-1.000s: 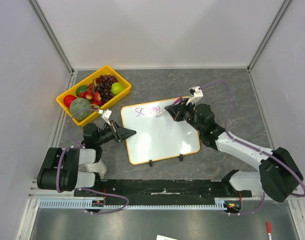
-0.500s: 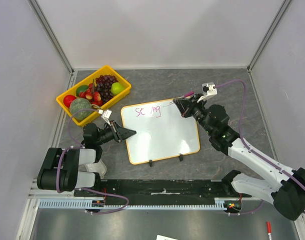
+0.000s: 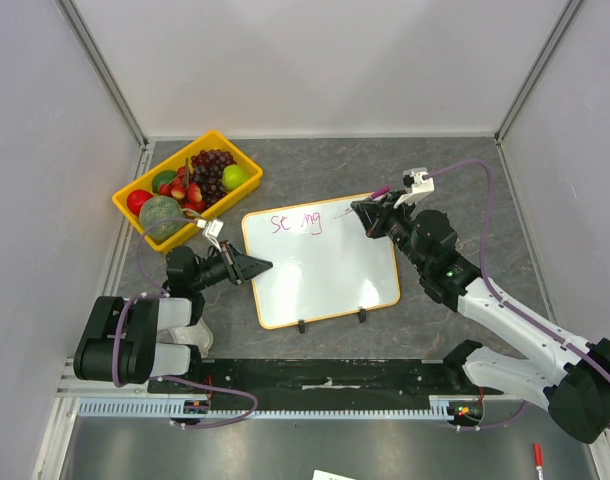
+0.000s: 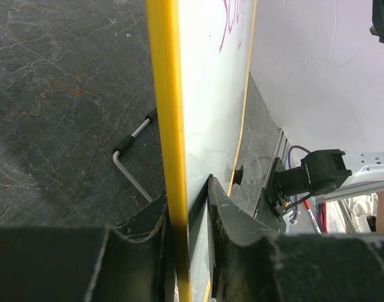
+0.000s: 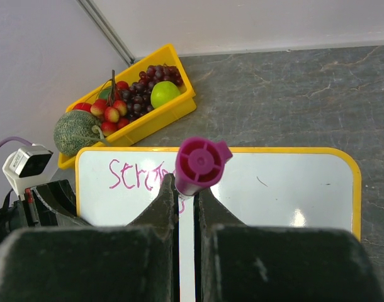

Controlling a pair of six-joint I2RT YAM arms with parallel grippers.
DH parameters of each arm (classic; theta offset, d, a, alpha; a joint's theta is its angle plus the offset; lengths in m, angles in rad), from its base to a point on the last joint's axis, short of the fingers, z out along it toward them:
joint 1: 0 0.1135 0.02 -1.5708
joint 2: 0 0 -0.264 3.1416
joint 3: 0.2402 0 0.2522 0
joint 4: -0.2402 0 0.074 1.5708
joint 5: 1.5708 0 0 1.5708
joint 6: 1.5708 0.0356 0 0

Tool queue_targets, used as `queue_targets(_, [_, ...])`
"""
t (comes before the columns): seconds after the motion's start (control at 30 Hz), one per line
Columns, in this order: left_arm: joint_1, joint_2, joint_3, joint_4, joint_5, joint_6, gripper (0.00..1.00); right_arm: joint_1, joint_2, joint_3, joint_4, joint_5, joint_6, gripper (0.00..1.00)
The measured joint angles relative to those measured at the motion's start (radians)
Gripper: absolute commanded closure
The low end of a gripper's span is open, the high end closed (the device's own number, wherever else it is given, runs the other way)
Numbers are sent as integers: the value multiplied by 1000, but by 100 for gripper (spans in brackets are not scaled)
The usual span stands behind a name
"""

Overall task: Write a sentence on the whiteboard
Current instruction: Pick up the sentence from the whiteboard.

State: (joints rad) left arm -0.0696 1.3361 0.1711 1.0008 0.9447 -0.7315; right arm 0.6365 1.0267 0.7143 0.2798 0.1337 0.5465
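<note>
One camera looks down from high above at the whole counter (image 3: 435, 170). Two wrist cameras look very close past their fingers (image 5: 157, 214). All three see the whiteboard (image 3: 325, 270).

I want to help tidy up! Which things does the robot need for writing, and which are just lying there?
For the job: the whiteboard, the sentence started on it, the marker in the right gripper, the left gripper clamped on the board's edge.
Just lying about: the yellow fruit tray, its grapes and melon, the red pen beyond the table's near edge.
</note>
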Motion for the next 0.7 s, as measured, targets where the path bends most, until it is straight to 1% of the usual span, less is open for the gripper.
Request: queue_targets(0.7, [0, 0, 0, -1, 0, 0, 98, 0, 0, -2, -5, 14, -33, 100])
